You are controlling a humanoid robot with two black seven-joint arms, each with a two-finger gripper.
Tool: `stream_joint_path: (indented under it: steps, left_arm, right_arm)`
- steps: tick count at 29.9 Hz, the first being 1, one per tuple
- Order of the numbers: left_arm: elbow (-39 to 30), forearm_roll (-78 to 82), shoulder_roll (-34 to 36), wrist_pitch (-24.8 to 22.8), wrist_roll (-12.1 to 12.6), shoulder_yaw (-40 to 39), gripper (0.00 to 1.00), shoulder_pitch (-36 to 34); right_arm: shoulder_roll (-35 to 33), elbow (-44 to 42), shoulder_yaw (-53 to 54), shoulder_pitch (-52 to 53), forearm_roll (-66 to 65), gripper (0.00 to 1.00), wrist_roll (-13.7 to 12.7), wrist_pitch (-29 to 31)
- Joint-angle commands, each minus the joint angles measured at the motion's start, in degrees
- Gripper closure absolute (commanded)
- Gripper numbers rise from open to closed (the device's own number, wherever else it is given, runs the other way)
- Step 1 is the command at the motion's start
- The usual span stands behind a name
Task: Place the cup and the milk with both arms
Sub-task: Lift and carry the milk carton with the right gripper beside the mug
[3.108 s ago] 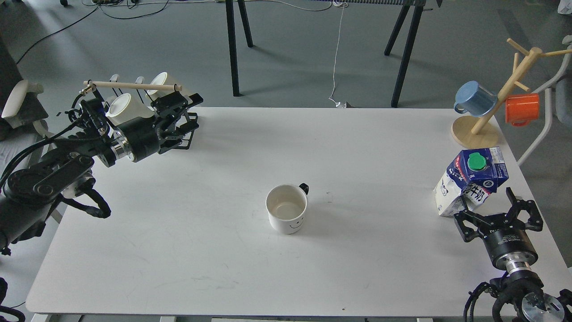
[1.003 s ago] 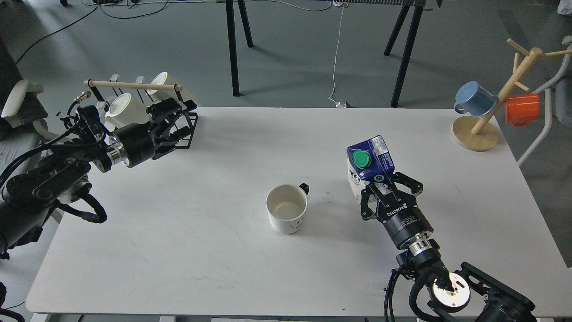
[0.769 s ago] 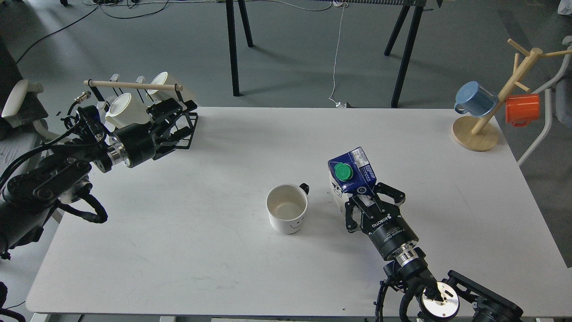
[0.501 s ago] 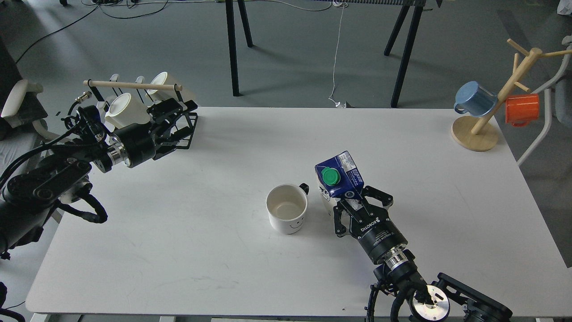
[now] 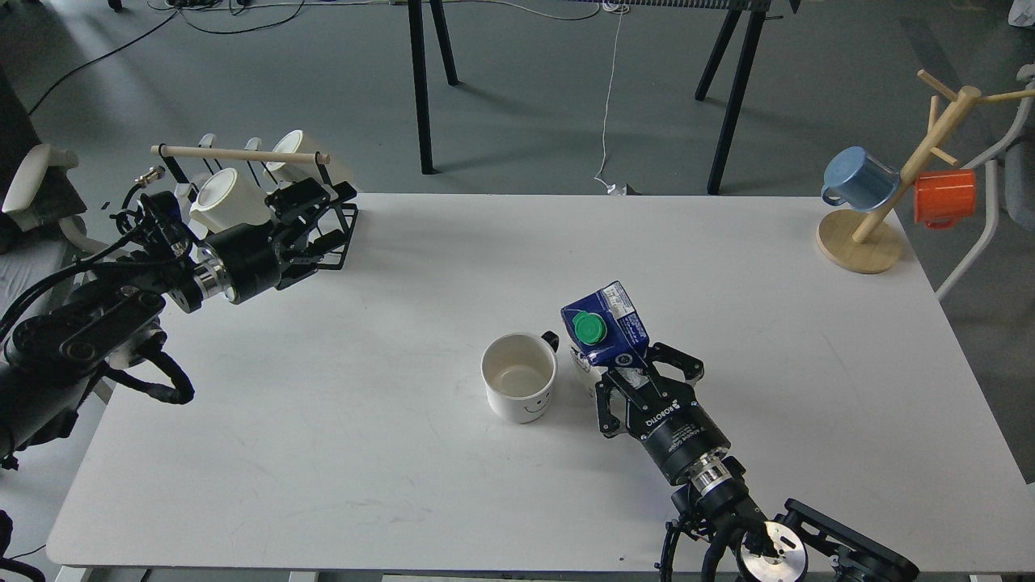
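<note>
The milk (image 5: 606, 323) is held up just right of the cup (image 5: 519, 388) on the table (image 5: 340, 436).

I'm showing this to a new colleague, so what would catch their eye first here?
Most likely the milk, blue-topped with a green cap, gripped by the right gripper near the middle of the white table. Just left of it stands the cup, open side up, its smiley facing the camera. The blue mug and the orange mug hang on a wooden stand at the far right corner.
</note>
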Motion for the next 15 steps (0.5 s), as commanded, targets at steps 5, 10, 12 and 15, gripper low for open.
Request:
stream_joint_path:
  steps: [5,10,12,15]
  left_arm:
    - [0.0,0.0,0.0,0.0,0.0,0.0,0.09,0.0]
    - [0.0,0.0,0.0,0.0,0.0,0.0,0.09,0.0]
    - [0.0,0.0,0.1,0.0,0.0,0.0,0.09,0.0]
    - [0.0,0.0,0.1,0.0,0.0,0.1,0.09,0.0]
  right_arm:
    - [0.1,-0.5,-1.8,0.2,-0.1,0.6,0.0,0.0]
    - [0.1,-0.5,-1.8,0.2,-0.1,0.54,0.0,0.0]
    - [0.1,-0.5,-1.8,0.3,-0.1,0.51,0.0,0.0]
    - [0.0,-0.4,-1.8,0.3,0.0,0.43,0.0,0.0]
